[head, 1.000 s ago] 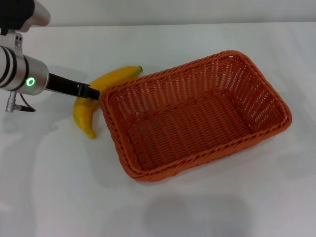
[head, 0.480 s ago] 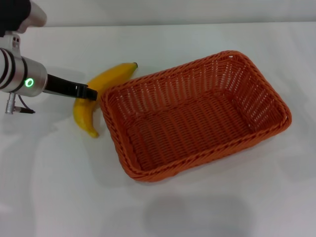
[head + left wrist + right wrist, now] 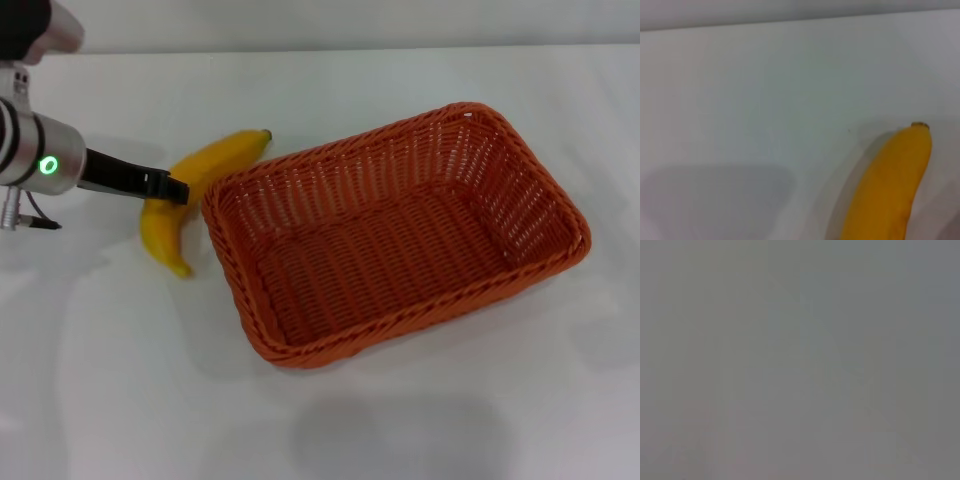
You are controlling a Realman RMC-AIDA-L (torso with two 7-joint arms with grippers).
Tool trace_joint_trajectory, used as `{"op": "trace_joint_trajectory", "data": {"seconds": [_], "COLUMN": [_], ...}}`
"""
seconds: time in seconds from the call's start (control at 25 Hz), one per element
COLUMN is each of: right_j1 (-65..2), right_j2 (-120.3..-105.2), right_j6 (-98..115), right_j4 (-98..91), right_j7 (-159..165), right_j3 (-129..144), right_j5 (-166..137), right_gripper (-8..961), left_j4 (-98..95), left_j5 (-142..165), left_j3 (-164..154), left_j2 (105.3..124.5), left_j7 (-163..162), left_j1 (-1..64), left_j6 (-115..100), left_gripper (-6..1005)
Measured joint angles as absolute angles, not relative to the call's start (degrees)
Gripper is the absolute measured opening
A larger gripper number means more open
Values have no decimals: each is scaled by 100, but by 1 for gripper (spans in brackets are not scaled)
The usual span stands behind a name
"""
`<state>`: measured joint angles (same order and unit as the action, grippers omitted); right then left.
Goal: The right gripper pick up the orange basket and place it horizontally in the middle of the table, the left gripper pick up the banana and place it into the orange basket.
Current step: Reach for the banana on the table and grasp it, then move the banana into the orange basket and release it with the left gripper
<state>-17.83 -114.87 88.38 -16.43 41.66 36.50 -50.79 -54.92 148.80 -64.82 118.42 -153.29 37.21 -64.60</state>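
White table (image 3: pixel 420 90): my left gripper (image 3: pixel 172 188) clamped on banana (image 3: pixel 190 190) mid, just beside orange basket (image 3: pixel 400 235); R gripper unseen.

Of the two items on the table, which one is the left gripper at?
The banana: the left gripper sits over its middle, just beside the orange basket, whose rim it does not touch.
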Motion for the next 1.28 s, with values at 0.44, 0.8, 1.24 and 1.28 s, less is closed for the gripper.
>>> {"op": "trace_joint_trajectory", "data": {"seconds": [0.44,0.8,1.24,1.28], "right_j1": [-1799,-1802,-1809,-1824], "right_j2": [-11487,-11478,-11477,-11477], "right_j6": [8834,8791,8747,8729], "right_j4": [-1643,-1643,-1649,-1647], "right_j7": [4166,4166,4166,4166], "right_j3": [3647,3647,3638,3638], "right_j5": [-5080,-5080,-5019,-5014], "right_gripper": [855,855,855,855], "left_j4": [-6871,-8569,-10473,-10520], "left_j5": [14901,14913,14405,14308], "left_j3": [-6431,-6660,-6806,-6809], "left_j2": [11889,11912,11907,11900], "left_j7": [-15511,-15822,-15956,-15931], "left_j1": [3070,2551,2256,2294], "left_j6": [-6809,-7215,-7596,-7640], "left_gripper": [481,480,478,478]}}
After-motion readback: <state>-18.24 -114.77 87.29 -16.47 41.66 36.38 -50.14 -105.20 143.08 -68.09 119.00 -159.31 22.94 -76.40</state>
